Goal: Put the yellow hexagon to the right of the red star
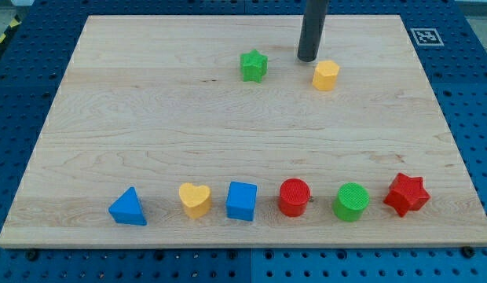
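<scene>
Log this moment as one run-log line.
tip just upper left of yellow hexagon, gap unclear | red star bottom right, far from hexagon | green star left of tip | placement not done

Dark rod descending near-vertically from the view's top edge; my tip (307, 59) rests on the desk (228, 134), just up and to the view's left of the yellow hexagon (326, 75), apart from it.

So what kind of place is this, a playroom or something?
More likely a robot lab bench: a wooden board lies on a blue perforated table, with a printed marker tag and my tip near the yellow hexagon.
</scene>
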